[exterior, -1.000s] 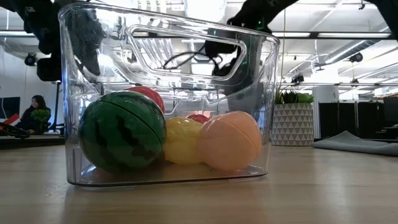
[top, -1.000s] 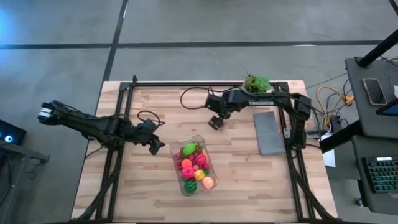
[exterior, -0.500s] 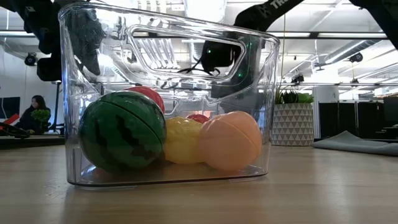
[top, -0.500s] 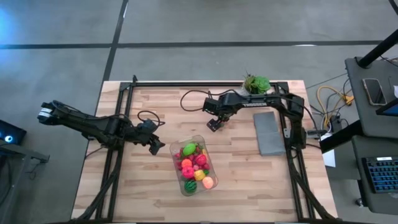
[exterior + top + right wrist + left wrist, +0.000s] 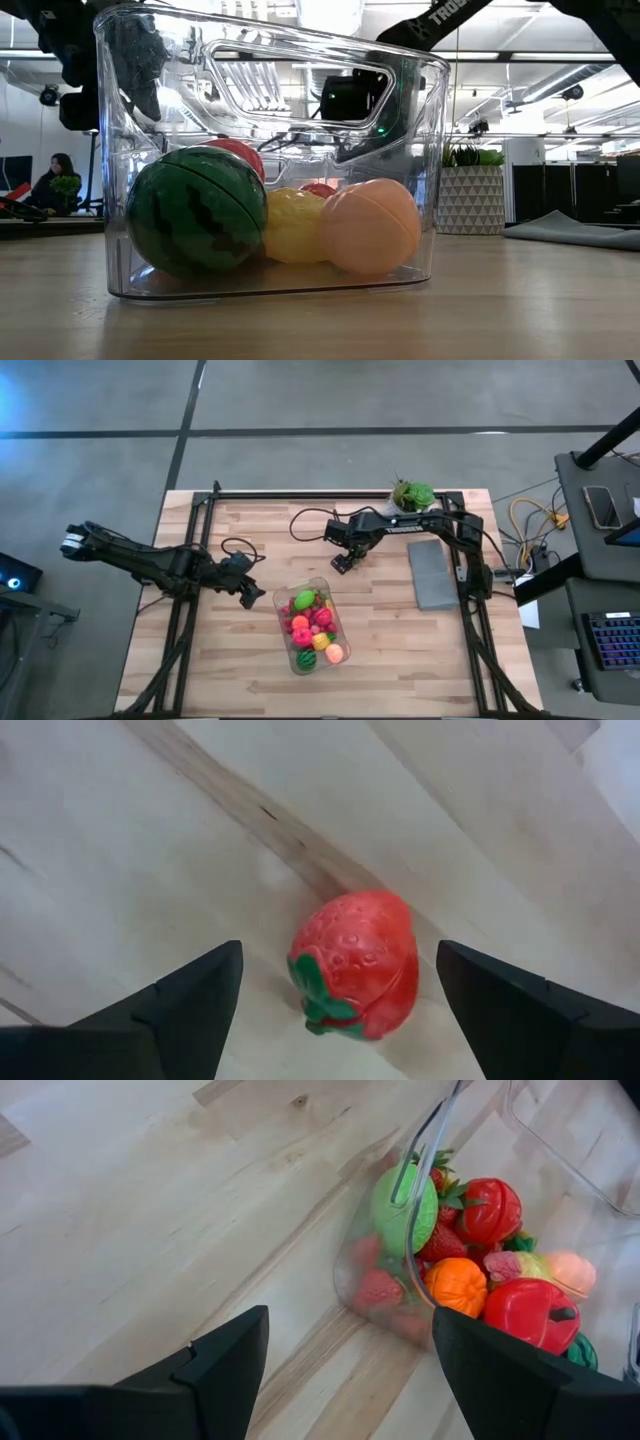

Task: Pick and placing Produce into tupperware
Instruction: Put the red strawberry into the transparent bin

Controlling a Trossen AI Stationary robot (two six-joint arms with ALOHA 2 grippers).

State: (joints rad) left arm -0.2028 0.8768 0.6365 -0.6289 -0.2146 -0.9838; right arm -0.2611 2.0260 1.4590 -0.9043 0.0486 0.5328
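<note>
Right wrist view: strawberry point(image 5: 355, 962) on surface point(image 5: 120, 870), probably light, hard, slippery; right gripper point(image 5: 340, 995) spread wide, pinch across the body.

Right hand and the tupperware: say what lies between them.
High view: only bare wood tabletop lies between the right hand and the tupperware.

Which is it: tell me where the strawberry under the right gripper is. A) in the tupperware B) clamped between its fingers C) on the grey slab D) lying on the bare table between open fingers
D: the right wrist view shows the strawberry lying on the wooden table, the right gripper open with both fingers clear of it.
</note>
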